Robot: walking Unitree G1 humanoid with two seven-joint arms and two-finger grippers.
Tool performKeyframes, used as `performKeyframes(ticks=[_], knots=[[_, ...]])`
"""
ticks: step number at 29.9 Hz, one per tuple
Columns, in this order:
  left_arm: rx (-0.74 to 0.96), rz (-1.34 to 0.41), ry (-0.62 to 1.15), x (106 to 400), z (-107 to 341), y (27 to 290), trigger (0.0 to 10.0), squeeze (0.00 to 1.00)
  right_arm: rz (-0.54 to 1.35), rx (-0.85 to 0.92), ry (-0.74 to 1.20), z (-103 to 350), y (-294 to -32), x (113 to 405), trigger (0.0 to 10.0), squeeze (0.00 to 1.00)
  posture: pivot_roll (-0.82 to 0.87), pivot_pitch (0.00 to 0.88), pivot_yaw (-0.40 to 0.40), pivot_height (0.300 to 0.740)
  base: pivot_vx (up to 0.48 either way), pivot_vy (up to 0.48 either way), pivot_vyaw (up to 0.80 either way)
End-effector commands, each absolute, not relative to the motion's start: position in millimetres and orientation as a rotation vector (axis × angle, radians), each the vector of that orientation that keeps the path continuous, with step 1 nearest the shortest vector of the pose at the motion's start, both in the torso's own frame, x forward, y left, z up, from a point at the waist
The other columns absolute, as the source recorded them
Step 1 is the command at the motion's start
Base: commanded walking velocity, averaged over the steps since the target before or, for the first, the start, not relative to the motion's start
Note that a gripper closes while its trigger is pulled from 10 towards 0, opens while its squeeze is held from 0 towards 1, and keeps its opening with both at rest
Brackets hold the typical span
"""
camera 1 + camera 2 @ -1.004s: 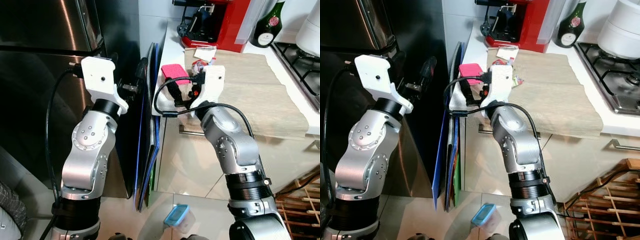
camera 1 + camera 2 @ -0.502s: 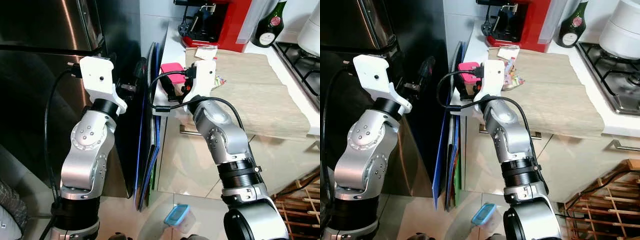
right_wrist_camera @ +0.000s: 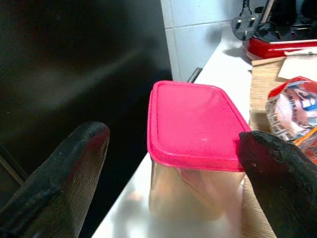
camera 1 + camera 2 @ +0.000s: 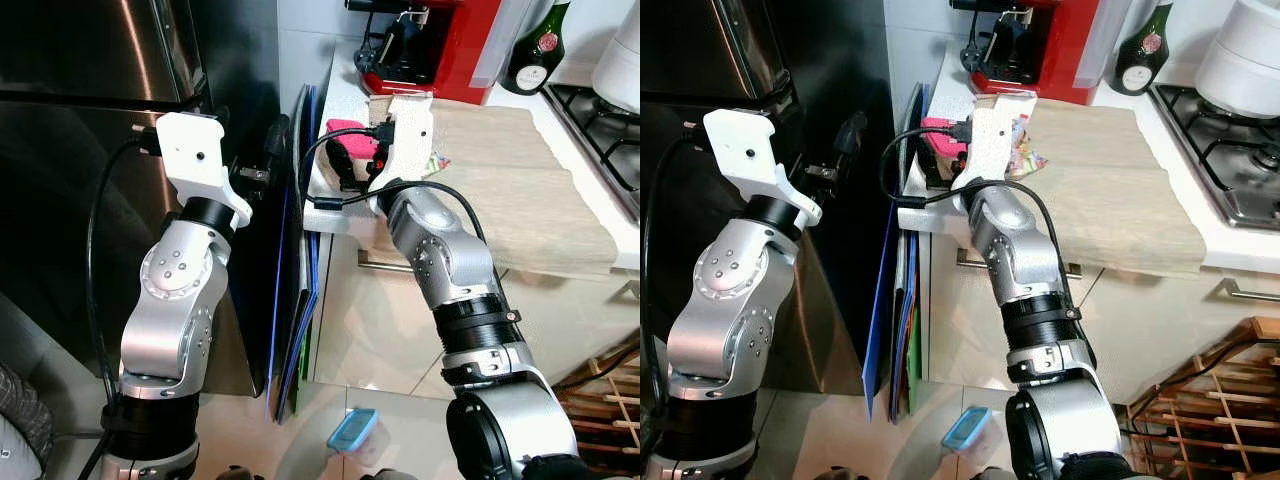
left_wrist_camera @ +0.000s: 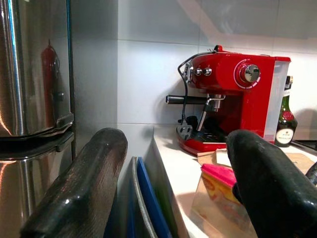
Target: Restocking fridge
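A clear tub with a pink lid point(image 4: 345, 128) stands on the left end of the white counter point(image 4: 345, 215), beside the dark steel fridge point(image 4: 100, 150). My right gripper point(image 3: 173, 141) is open, level with the tub point(image 3: 193, 124), one finger on each side and apart from it. In the left eye view its black fingers point(image 4: 343, 168) overlap the tub's near side. Open and holding nothing, my left gripper point(image 4: 255, 150) is raised beside the fridge's side wall; through its fingers point(image 5: 94, 183) the tub point(image 5: 218, 174) shows on the counter.
Flat blue boards point(image 4: 295, 300) stand in the gap between fridge and cabinet. Behind the tub are a snack packet point(image 3: 292, 109), a beige mat point(image 4: 500, 170), a red coffee machine point(image 4: 440, 45), a bottle point(image 4: 540, 45) and the hob point(image 4: 605, 120). A blue-lidded box point(image 4: 352, 430) lies on the floor.
My right wrist has swung further over the counter and its fingers have closed in on the pink-lidded tub, which now stands between them. The left arm has stayed put.
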State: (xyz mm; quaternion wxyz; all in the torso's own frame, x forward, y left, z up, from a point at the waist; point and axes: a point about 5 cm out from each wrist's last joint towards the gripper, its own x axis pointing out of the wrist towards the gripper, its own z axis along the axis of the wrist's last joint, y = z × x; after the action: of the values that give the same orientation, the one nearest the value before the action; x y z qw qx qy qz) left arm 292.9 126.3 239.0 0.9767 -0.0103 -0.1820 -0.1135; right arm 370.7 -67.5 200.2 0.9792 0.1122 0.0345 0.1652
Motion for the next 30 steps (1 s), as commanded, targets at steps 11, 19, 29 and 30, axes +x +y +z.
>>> performKeyframes(ticks=[11, 19, 29, 30], knots=[[-0.021, -0.235, -0.374, 295, 243, 123, 10.0, 0.0, 0.389, 0.077, -0.051, 221, -57, 357, 10.0, 0.0, 0.03, 0.005, -0.032, 0.74, 0.0, 0.0, 0.0], [-0.028, -0.231, -0.374, 295, 243, 123, 10.0, 0.0, 0.364, 0.056, -0.102, 230, -66, 348, 10.0, 0.0, 0.02, 0.019, -0.033, 0.74, 0.0, 0.0, 0.0], [-0.033, -0.236, -0.369, 296, 243, 122, 10.0, 0.0, 0.261, 0.081, -0.1, 231, -89, 360, 10.0, 0.0, 0.02, 0.027, -0.029, 0.74, 0.0, 0.0, 0.0], [-0.036, -0.238, -0.367, 296, 242, 121, 10.0, 0.0, 0.276, 0.129, -0.062, 228, -89, 362, 10.0, 0.0, 0.02, 0.027, -0.029, 0.74, 0.0, 0.0, 0.0]])
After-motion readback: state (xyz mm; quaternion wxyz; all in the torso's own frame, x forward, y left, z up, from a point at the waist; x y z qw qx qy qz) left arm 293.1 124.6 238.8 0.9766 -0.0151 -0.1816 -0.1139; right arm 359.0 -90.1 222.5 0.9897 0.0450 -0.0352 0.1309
